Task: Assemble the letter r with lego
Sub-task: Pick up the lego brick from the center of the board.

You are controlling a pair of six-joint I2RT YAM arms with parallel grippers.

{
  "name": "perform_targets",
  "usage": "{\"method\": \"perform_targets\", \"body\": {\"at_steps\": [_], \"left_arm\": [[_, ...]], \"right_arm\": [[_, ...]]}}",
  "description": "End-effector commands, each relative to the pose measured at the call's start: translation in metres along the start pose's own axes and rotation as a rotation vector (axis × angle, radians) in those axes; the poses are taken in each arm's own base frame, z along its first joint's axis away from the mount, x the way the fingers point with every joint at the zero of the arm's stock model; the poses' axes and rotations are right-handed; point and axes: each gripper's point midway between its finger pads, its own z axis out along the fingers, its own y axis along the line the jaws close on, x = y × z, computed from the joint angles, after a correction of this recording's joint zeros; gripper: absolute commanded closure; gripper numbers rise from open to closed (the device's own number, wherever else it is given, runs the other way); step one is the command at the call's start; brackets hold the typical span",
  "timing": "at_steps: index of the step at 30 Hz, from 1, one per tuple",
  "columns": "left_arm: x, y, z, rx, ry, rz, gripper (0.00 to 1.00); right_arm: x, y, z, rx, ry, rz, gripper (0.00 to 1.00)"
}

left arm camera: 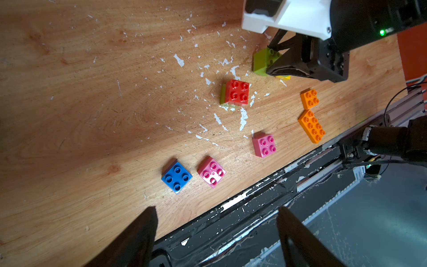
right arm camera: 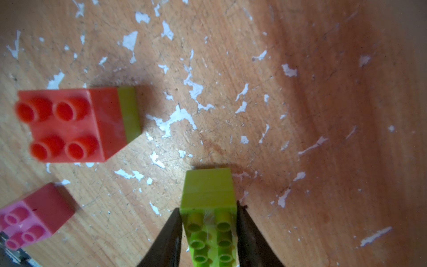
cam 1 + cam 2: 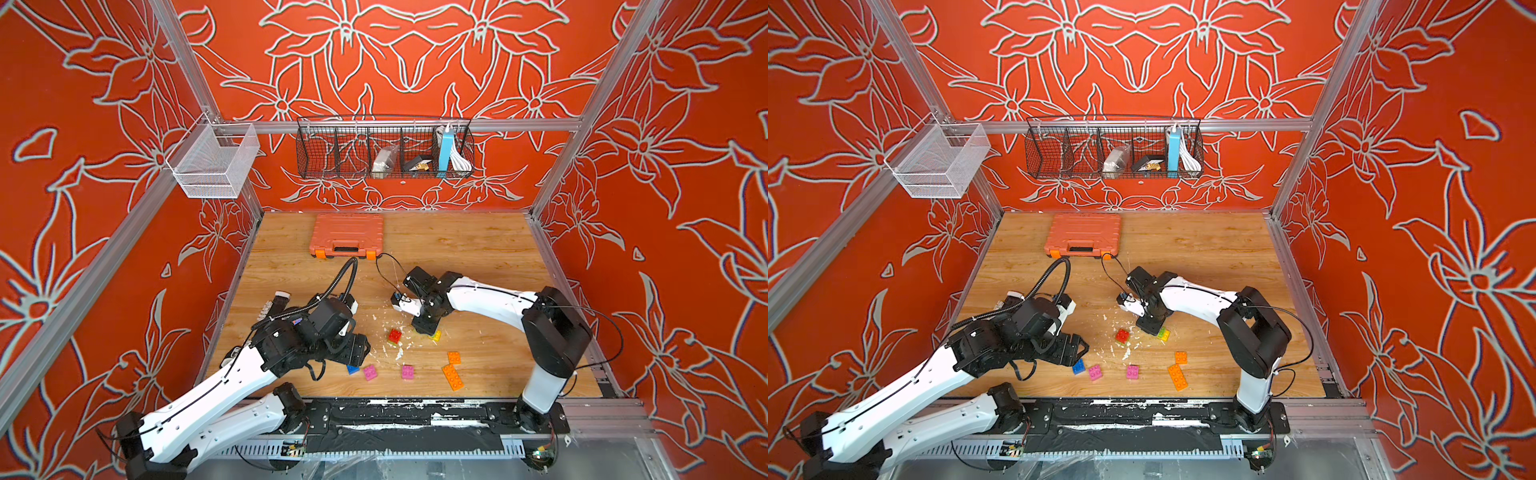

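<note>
**Lego on bench [image 3: 457, 249].** Nine bricks counted, placed from the red brick [image 1: 238, 92].

- Left tool [image 1: 217, 210]: fingers apart, empty. The blue brick [image 1: 176, 176] lies just ahead of it, untouched, near-left of the red brick.
- Pink bricks [image 1: 211, 171], [image 1: 264, 145]: nearer than the red brick, set apart from each other.
- Long orange brick [image 1: 312, 126] and square orange brick [image 1: 310, 99]: near-right, just beside each other.
- Red brick: stacked on a green base [image 2: 129, 113].
- Right tool [image 2: 208, 208]: clamped on the sides of the green brick [image 2: 208, 189], just right of the red brick.
- Toolbox [image 3: 347, 235]: far beyond.

**Views:** both wrist views show the fingers on the green brick. A top view adds the yellow brick [image 3: 435, 336] beside that tool.

**Count:** blue 1, pink 2, orange 2, red 1, green 2, yellow 1.
</note>
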Motion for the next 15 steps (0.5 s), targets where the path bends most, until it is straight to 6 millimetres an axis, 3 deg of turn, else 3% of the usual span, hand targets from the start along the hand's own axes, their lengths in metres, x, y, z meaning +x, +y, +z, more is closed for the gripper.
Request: {"method": "perform_targets", "body": {"at_steps": [1,3,6,10,15], "left_arm": [[0.003,0.001,-0.006,-0.014,0.004,0.002,0.18],[0.004,0.002,-0.009,-0.018,0.005,0.002,0.18],[0.005,0.003,-0.015,-0.021,0.002,0.002,0.18],[0.009,0.010,-0.026,-0.057,0.010,-0.012,0.18],[0.017,0.017,-0.044,-0.070,0.013,-0.017,0.18]], "right_arm": [[0.001,0.003,0.004,-0.018,0.017,0.022,0.60],[0.003,0.004,0.005,-0.020,0.015,0.033,0.61],[0.001,0.005,0.004,-0.023,0.001,0.045,0.72],[-0.001,0.007,-0.003,-0.041,0.017,0.082,1.00],[-0.011,0.012,-0.028,-0.074,0.014,0.182,1.00]]}}
